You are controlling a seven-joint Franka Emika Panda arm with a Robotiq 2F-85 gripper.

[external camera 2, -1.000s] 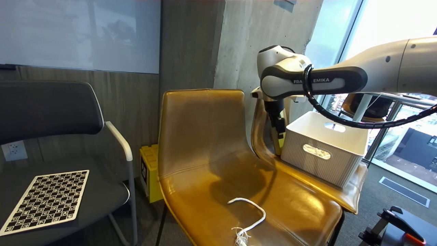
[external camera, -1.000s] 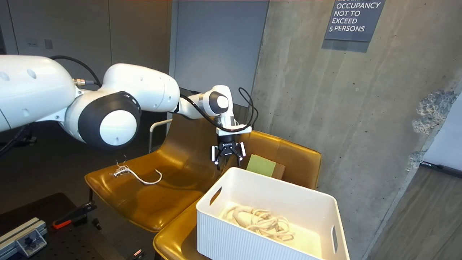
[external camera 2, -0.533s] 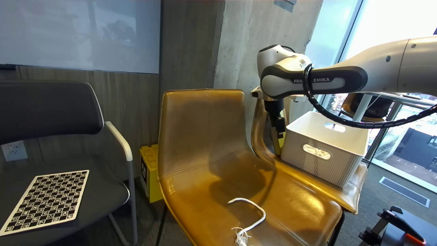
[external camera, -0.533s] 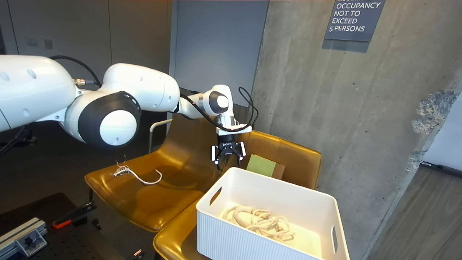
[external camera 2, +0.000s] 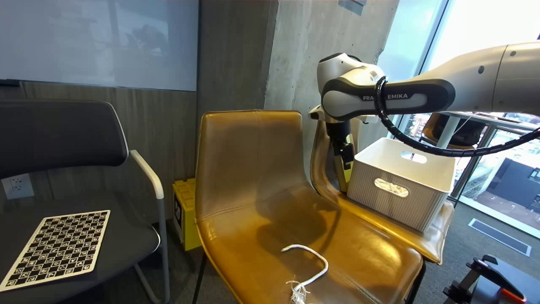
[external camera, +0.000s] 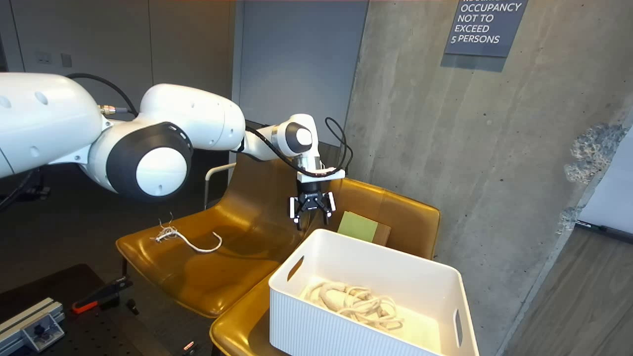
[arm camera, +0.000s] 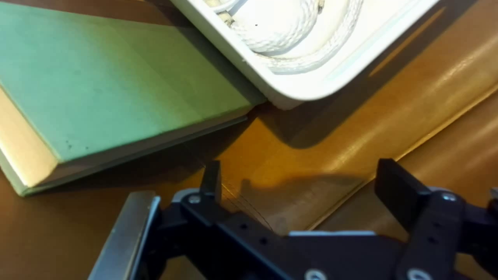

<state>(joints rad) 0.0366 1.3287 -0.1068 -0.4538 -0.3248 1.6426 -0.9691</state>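
Jaws: standing wide, holding nothing. Book [arm camera: 116, 85]: near jaws, apart, ungrasped. Box [external camera: 316, 321]: near jaws, rope [external camera: 363, 307] already inside. Cord [external camera: 187, 242], frayed: on chair [external camera: 178, 277], outside box, well apart from jaws

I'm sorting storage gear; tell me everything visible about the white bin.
The white bin looks like plastic, ribbed outside, smooth inside, with rounded corners, an open top and slot handles in its ends. It stands upright on a tan chair, braided rope inside. A green book is beside it; contact is unclear.
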